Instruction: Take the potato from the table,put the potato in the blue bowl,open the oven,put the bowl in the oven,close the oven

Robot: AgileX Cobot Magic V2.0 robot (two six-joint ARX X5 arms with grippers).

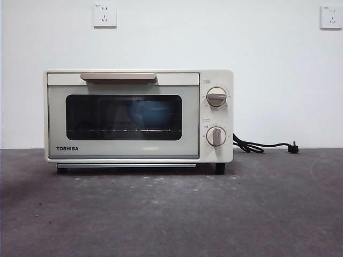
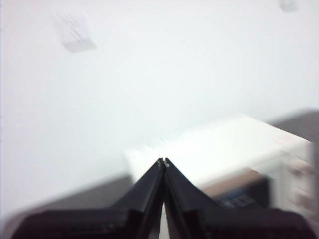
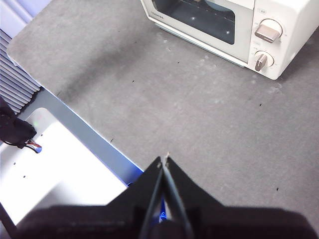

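White wall (image 1: 214, 37) behind, grey table (image 1: 171, 214) carrying the cream oven (image 1: 138, 115) with door closed and blue bowl (image 1: 150, 113) dimly visible through its glass, potato not discernible; left gripper (image 2: 163, 162) and right gripper (image 3: 165, 159) both closed, empty, lifted clear of oven.

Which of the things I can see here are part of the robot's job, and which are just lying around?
Part of the job:
- the oven, door shut
- the blue bowl, dimly seen inside through the glass
- the table
- left gripper and right gripper, both shut, holding nothing

Just there:
- power cord, unplugged
- wall sockets
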